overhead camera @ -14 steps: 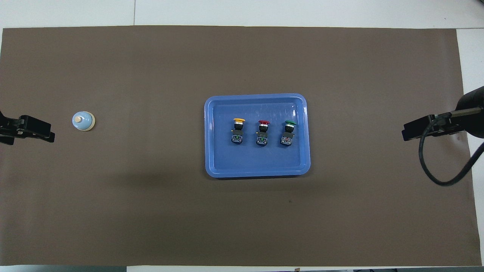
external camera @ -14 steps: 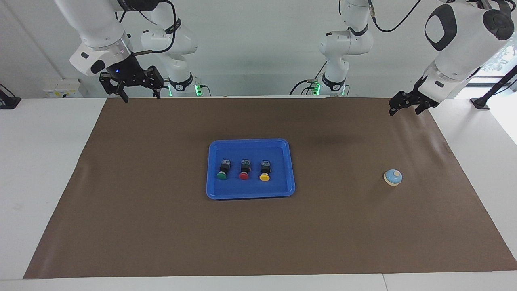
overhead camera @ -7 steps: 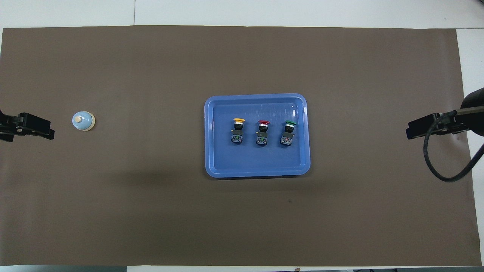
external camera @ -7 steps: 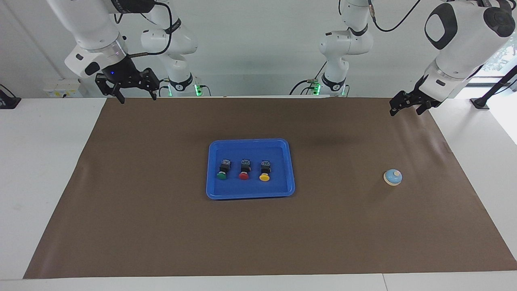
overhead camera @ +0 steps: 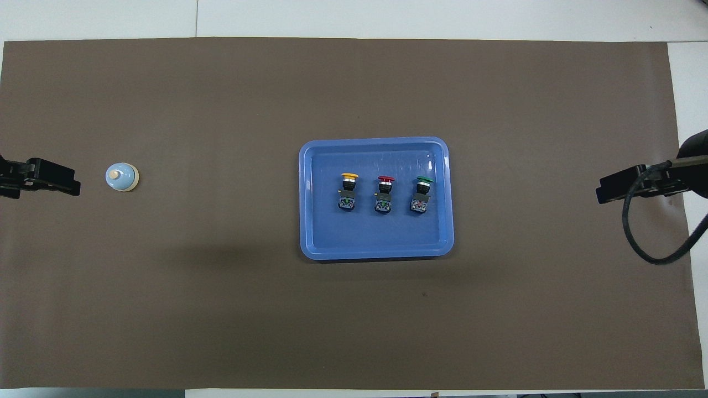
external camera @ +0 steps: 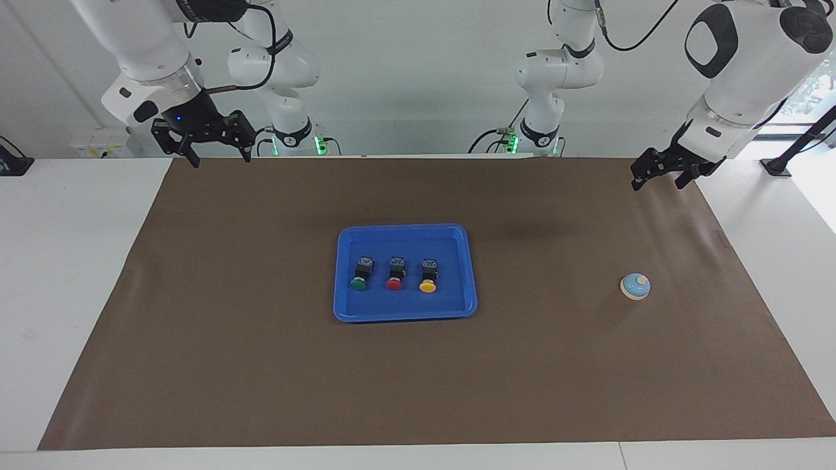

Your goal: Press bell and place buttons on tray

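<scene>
The blue tray [external camera: 405, 229] lies mid-mat and also shows in the overhead view [overhead camera: 376, 142]. In it lie three buttons in a row: green [external camera: 358, 284] [overhead camera: 424, 180], red [external camera: 394, 284] [overhead camera: 385, 179] and yellow [external camera: 428, 286] [overhead camera: 349, 177]. The light-blue bell [external camera: 635, 286] [overhead camera: 121, 177] stands on the mat toward the left arm's end. My left gripper [external camera: 656, 183] [overhead camera: 38, 181] hangs open and empty over the mat's edge at that end, apart from the bell. My right gripper [external camera: 221, 159] [overhead camera: 625, 189] hangs open and empty over the mat's edge at the right arm's end.
A brown mat [external camera: 261, 365] covers most of the white table [external camera: 65, 261]. A black cable loop [overhead camera: 636, 243] hangs from the right wrist. A black stand foot [external camera: 776, 168] sits on the table at the left arm's end.
My right gripper has shifted only slightly toward its own end of the table. My left gripper has shifted only slightly. Tray, buttons and bell have not moved.
</scene>
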`<action>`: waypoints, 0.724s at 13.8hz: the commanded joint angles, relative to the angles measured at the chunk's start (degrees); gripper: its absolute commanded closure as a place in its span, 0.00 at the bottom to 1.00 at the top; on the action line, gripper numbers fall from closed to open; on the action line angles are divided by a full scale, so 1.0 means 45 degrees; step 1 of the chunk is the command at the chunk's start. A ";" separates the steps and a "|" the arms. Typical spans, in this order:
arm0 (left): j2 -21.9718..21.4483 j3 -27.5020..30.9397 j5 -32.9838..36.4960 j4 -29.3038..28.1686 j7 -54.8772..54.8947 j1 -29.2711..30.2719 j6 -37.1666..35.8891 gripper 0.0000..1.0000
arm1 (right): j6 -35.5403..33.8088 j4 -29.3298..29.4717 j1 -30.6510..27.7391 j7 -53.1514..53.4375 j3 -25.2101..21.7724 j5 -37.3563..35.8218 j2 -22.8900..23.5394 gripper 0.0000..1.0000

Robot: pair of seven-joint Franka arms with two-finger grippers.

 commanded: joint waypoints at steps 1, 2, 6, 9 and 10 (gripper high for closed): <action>0.0101 0.0097 -0.0026 0.0205 -0.0104 -0.0135 0.0313 0.00 | 0.0216 -0.0325 -0.0217 0.0065 0.0144 0.0141 -0.0304 0.00; 0.0100 0.0078 -0.0026 0.0204 -0.0336 -0.0135 0.0450 0.00 | 0.0216 -0.0325 -0.0217 0.0066 0.0163 0.0141 -0.0304 0.00; 0.0100 0.0077 -0.0026 0.0185 -0.0553 -0.0135 0.0588 0.00 | 0.0216 -0.0325 -0.0217 0.0066 0.0144 0.0141 -0.0304 0.00; 0.0100 0.0077 -0.0026 0.0165 -0.0553 -0.0135 0.0607 0.00 | 0.0216 -0.0325 -0.0217 0.0066 0.0163 0.0141 -0.0304 0.00; 0.0100 0.0077 -0.0026 0.0165 -0.0553 -0.0135 0.0607 0.00 | 0.0216 -0.0325 -0.0217 0.0066 0.0163 0.0141 -0.0304 0.00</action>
